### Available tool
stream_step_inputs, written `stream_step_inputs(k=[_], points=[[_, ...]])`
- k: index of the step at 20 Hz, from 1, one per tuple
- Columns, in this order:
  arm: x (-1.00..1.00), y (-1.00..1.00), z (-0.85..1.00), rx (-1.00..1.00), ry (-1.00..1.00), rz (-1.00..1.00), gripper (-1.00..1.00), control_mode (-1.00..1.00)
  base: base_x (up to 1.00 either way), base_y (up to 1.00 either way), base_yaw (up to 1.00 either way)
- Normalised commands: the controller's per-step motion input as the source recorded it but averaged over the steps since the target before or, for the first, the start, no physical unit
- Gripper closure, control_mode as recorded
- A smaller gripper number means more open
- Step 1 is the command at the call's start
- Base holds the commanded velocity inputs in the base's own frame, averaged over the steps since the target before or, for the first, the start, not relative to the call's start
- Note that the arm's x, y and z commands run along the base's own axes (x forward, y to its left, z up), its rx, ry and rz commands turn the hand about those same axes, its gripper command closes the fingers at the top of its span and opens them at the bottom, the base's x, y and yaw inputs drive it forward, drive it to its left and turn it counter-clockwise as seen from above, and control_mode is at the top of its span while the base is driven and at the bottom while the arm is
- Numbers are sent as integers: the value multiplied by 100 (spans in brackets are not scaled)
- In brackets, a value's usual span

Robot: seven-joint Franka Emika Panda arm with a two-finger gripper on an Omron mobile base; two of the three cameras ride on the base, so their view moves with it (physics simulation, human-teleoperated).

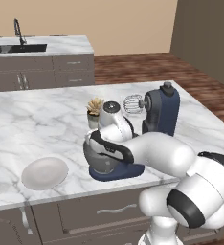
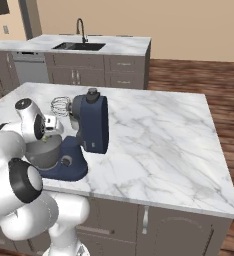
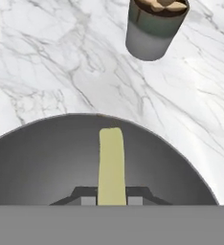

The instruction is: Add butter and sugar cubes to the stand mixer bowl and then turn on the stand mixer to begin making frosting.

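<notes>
Pincer (image 3: pixel 111 201) clamped on the butter (image 3: pixel 111 165), stick jutting forward over the stand mixer bowl (image 3: pixel 42 158)

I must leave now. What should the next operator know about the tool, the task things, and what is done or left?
Tool: shut on the butter, held over the stand mixer bowl.
Bowl sits on the flat base of the stand mixer; mixer head is tilted up, whisk clear of the bowl.
White plate lies on the counter, left of the mixer; no sugar cubes can be made out on it.
Done: butter picked up and brought over the bowl.
Left: release the butter; whether the sugar cubes are in the bowl cannot be told; then turn on the mixer.
</notes>
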Motion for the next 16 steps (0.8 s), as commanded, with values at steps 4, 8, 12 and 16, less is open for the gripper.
stream_step_inputs(k=[4,8,12,16], points=[[-6,6,-4,0,-4,0,100,-100,0,0,0],[-8,20,-18,0,-8,0,100,-100,0,0,0],[-28,16,-17,0,-7,0,100,-100,0,0,0],[-5,2,-22,0,-1,0,100,-100,0,0,0]])
